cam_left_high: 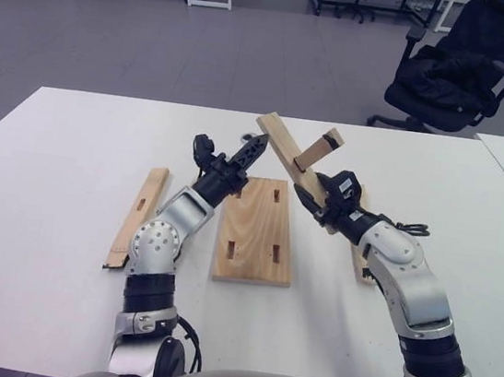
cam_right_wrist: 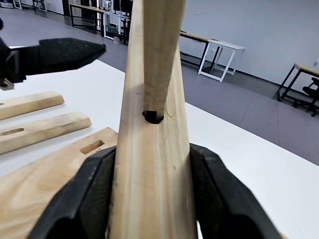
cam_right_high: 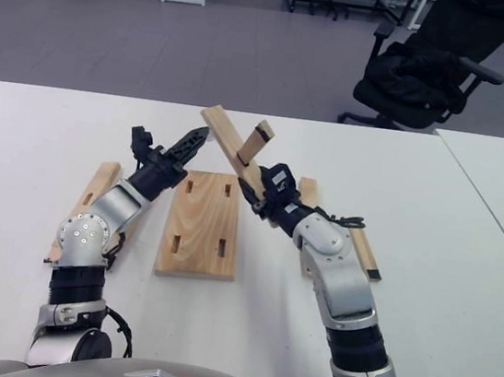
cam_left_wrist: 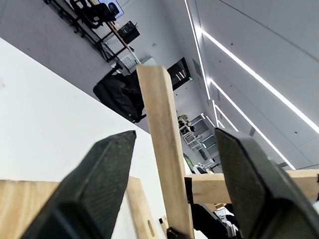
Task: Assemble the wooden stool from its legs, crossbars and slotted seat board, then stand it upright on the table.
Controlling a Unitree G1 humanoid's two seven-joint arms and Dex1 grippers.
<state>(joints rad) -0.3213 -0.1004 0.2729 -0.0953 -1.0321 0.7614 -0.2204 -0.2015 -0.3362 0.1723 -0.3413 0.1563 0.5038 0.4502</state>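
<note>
Above the slotted rectangular pale-wood seat board (cam_left_high: 257,231) lying flat on the white surface (cam_left_high: 61,154), the right tool (cam_left_high: 310,194) pinches a pale wooden leg (cam_left_high: 279,144), its long axis slanting up leftward; the spread left tool (cam_left_high: 256,145) sits just beside that upper end.

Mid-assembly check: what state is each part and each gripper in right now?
seat board: flat on the table, slots empty.
left gripper: open, holding nothing, near the raised leg's upper end.
right gripper: shut on the raised leg.
raised leg: tilted, lifted over the board.
crossbar: plugged into the raised leg, sticking up.
leg left of the board: lying flat, loose.
leg under the right arm: lying flat, partly hidden.
</note>
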